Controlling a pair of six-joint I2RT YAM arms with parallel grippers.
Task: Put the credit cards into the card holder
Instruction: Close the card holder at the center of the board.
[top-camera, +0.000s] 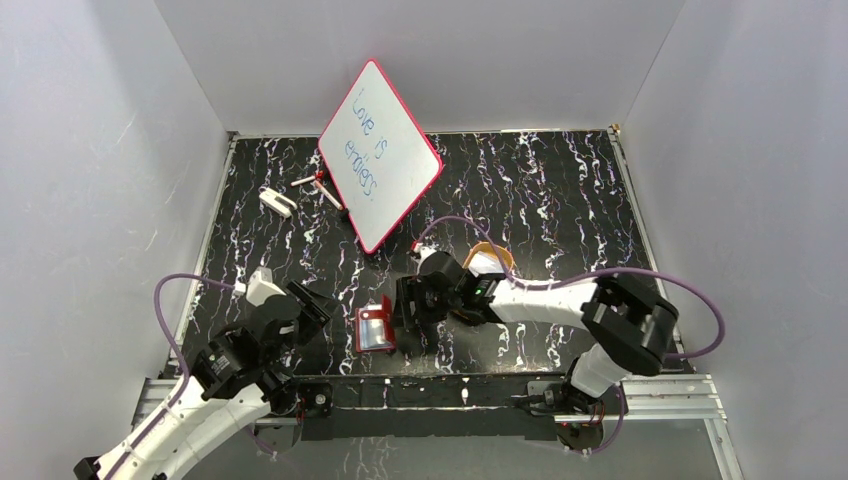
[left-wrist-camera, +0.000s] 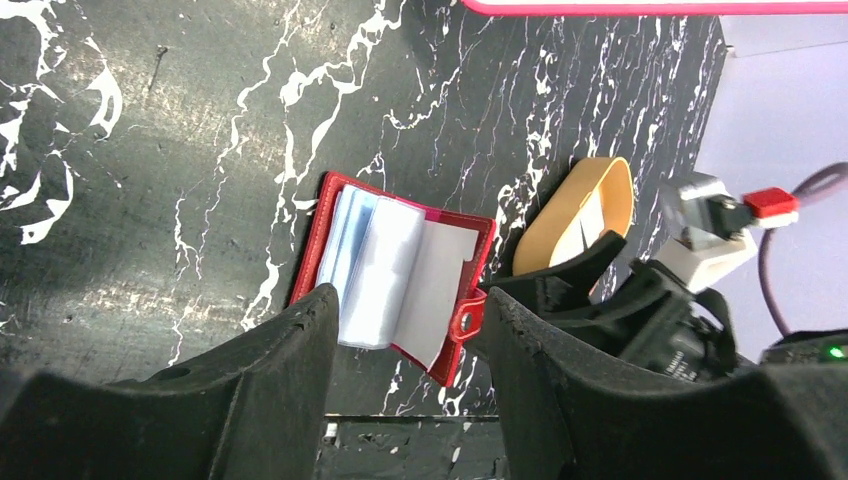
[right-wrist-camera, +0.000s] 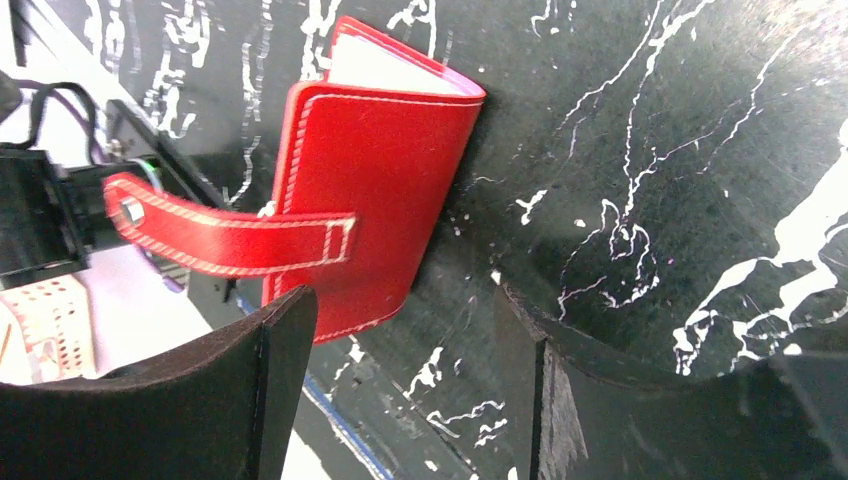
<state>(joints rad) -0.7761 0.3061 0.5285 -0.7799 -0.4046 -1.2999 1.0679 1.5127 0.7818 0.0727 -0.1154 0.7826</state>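
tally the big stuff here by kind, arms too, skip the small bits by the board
whiteboard: 1
card holder: 1
tan oval tray: 1
robot arms: 2
total: 5

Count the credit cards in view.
1 for certain: a pale credit card in the orange-tan tray. More may be stacked beneath it or tucked into the sleeves of the open red card holder.
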